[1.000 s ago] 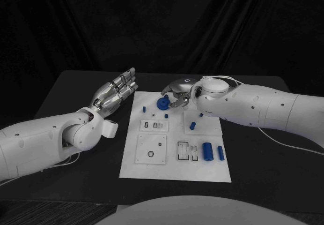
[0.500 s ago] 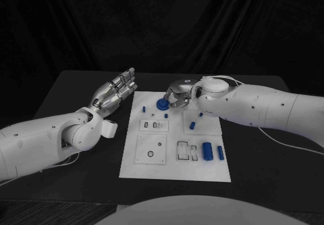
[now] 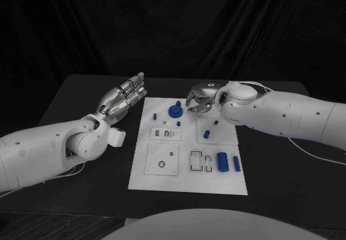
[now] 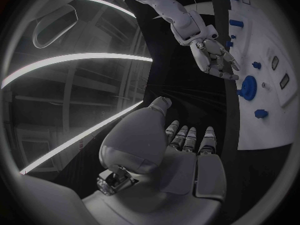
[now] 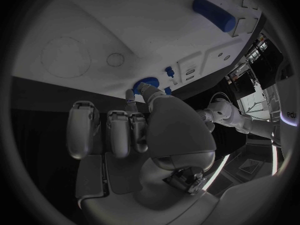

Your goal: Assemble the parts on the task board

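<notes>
The white task board [image 3: 187,176] lies in the middle of the black table. A round blue part with a knob [image 3: 174,110] stands near its far edge, also seen as the round blue part [image 4: 247,87] and the round blue part [image 5: 148,81]. My right hand [image 3: 200,100] hovers just right of it with its fingers loosely curled down, apart from the part and holding nothing; the right hand [image 4: 215,60] shows a gap to it. My left hand [image 3: 124,97] is flat and open beside the board's far left corner.
Small blue pegs [image 3: 153,116] [image 3: 206,134] stand on the board's far half. Two blue cylinders [image 3: 222,161] [image 3: 236,163] lie at its near right, next to rectangular slots [image 3: 200,161]. A square panel with a hole [image 3: 161,159] sits near left.
My right hand has left the round blue part and drawn away to the right. The part stays on the board. The left hand has not moved.
</notes>
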You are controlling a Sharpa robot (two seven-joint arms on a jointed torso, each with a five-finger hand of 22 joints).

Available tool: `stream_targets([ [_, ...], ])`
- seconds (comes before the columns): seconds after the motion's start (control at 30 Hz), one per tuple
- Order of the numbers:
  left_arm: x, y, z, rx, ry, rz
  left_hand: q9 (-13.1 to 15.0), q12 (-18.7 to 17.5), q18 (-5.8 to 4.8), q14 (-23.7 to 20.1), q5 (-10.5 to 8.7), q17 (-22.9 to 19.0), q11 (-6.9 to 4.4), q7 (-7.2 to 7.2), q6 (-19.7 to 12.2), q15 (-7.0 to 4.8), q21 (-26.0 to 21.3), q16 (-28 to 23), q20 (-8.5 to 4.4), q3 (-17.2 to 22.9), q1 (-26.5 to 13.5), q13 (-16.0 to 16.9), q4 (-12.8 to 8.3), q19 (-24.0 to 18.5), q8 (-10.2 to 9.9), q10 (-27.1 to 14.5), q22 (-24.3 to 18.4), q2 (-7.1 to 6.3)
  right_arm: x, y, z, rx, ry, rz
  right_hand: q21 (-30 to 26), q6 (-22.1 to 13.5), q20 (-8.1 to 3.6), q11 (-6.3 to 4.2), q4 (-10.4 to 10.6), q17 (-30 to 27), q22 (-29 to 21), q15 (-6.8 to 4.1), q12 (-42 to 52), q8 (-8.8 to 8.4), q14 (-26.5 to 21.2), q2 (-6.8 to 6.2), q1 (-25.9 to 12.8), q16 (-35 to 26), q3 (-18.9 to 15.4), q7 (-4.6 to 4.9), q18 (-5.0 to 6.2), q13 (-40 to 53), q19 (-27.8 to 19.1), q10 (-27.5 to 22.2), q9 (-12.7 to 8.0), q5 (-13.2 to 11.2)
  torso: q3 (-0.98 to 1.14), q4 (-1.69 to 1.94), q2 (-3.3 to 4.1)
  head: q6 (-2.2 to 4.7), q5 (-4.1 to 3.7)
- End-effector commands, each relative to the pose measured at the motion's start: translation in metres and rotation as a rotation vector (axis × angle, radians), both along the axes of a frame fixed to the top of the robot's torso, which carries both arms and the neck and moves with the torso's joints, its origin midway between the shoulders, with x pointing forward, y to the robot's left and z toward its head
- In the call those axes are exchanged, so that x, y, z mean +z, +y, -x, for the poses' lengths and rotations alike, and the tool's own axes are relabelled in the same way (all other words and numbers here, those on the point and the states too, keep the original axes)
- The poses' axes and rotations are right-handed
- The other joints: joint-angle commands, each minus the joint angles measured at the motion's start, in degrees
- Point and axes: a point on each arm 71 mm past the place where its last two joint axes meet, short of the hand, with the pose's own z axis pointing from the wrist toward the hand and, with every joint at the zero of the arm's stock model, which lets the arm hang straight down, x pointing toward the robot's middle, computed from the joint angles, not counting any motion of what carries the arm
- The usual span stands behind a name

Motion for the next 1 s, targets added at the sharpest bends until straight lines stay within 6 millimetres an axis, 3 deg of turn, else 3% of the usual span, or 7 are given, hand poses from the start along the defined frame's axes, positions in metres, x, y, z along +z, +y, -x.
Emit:
stream_targets([
  [0.03,0.003,0.000,0.001,-0.004,-0.027,0.021,0.05,0.21,0.97,0.08,-0.27,-0.09,0.28,0.35,0.17,0.46,-0.34,-0.21,0.41,0.37,-0.28,-0.01,-0.07,0.04,0.18,0.01,-0.09,0.13,0.018,-0.009,0.000,-0.011,-0.084,-0.055,-0.26,-0.78,0.16,0.22,0.12,12.04,10.76,0.34,0.14,-0.68,4.98,-0.55,-0.38,-0.17,-0.50,-0.09,0.77,15.08,-0.27,5.86,-0.25,-0.73,0.00,0.05,0.01,0.17,-0.03],
  [0.27,0.003,0.004,0.002,0.005,-0.025,0.017,0.07,0.47,0.97,0.08,-0.28,-0.09,0.62,0.21,0.32,0.65,-0.34,-0.21,0.50,0.48,-0.36,0.04,-0.19,0.04,0.21,0.10,-0.09,0.07,0.045,-0.047,0.014,-0.063,-0.079,-0.035,-2.84,-1.45,-0.05,-0.12,1.43,9.65,9.98,0.08,-1.81,-2.12,4.14,-0.69,-1.04,-2.49,-1.57,-0.53,1.30,13.04,-1.34,3.66,-0.85,-5.33,0.02,0.01,-0.04,0.46,-0.13],
  [0.37,0.003,0.006,0.002,0.009,-0.025,0.015,0.07,0.50,0.97,0.08,-0.28,-0.09,0.65,0.19,0.34,0.67,-0.34,-0.21,0.51,0.50,-0.37,0.05,-0.20,0.04,0.21,0.12,-0.09,0.06,0.052,-0.068,0.024,-0.091,-0.065,-0.016,-8.57,-1.50,-0.35,-0.50,2.12,3.17,7.94,-0.19,-7.53,-2.96,2.01,-0.50,-0.58,-9.24,-2.39,-0.89,2.36,7.38,-3.69,-1.40,-1.55,-6.87,-0.02,-0.13,-0.12,0.45,-0.09],
  [0.5,0.003,0.006,0.002,0.009,-0.024,0.014,0.08,0.60,0.98,0.08,-0.28,-0.09,0.79,0.12,0.44,0.79,-0.34,-0.21,0.56,0.55,-0.43,0.07,-0.27,0.04,0.23,0.17,-0.09,0.00,0.054,-0.096,0.037,-0.114,-0.071,-0.005,-12.17,-2.01,-0.85,-1.05,2.79,-2.15,6.52,-0.79,-17.51,-3.13,1.43,-0.22,0.38,-14.99,-3.08,-1.56,2.84,-2.24,-3.92,-5.87,-2.61,-7.04,-0.02,-0.23,-0.15,0.50,-0.30],
  [0.6,0.003,0.006,0.002,0.008,-0.023,0.014,0.08,0.64,0.98,0.08,-0.27,-0.09,0.82,0.11,0.43,0.84,-0.34,-0.21,0.57,0.56,-0.45,0.08,-0.29,0.04,0.23,0.18,-0.09,-0.01,0.049,-0.113,0.047,-0.121,-0.077,0.015,-10.03,-2.86,-1.30,-1.49,2.95,-2.02,7.27,-1.26,-22.44,-3.25,2.46,-0.42,0.81,-14.70,-3.41,-2.15,2.31,-7.05,-2.12,-6.16,-3.43,-6.84,-0.07,-0.28,-0.19,0.60,-0.29],
  [0.7,0.003,0.007,0.002,0.008,-0.022,0.014,0.08,0.64,0.98,0.08,-0.27,-0.09,0.82,0.11,0.43,0.84,-0.34,-0.21,0.57,0.56,-0.45,0.08,-0.29,0.04,0.23,0.18,-0.09,-0.01,0.039,-0.130,0.056,-0.132,-0.086,0.036,-10.75,-4.52,-1.18,-1.91,3.65,-9.27,7.11,-0.95,-26.02,-3.18,1.74,-0.09,0.58,-21.80,-4.19,-2.92,2.29,-10.74,-1.70,-3.70,-5.05,-7.31,-0.10,-0.28,-0.17,0.56,-0.29],
  [1.0,0.002,0.006,0.002,0.003,-0.018,0.015,0.08,0.68,0.98,0.08,-0.26,-0.09,0.94,0.06,0.43,0.97,-0.34,-0.21,0.59,0.63,-0.48,0.08,-0.34,0.04,0.22,0.21,-0.09,-0.01,0.013,-0.165,0.061,-0.205,-0.073,0.034,-9.25,-4.29,-0.94,-1.56,3.78,-10.18,7.80,-0.71,-22.94,-3.11,2.26,-0.34,0.54,-22.16,-5.04,-2.19,1.94,-7.83,-0.83,-1.07,-5.78,-7.81,-0.21,-0.63,-0.23,0.67,-0.05],
])
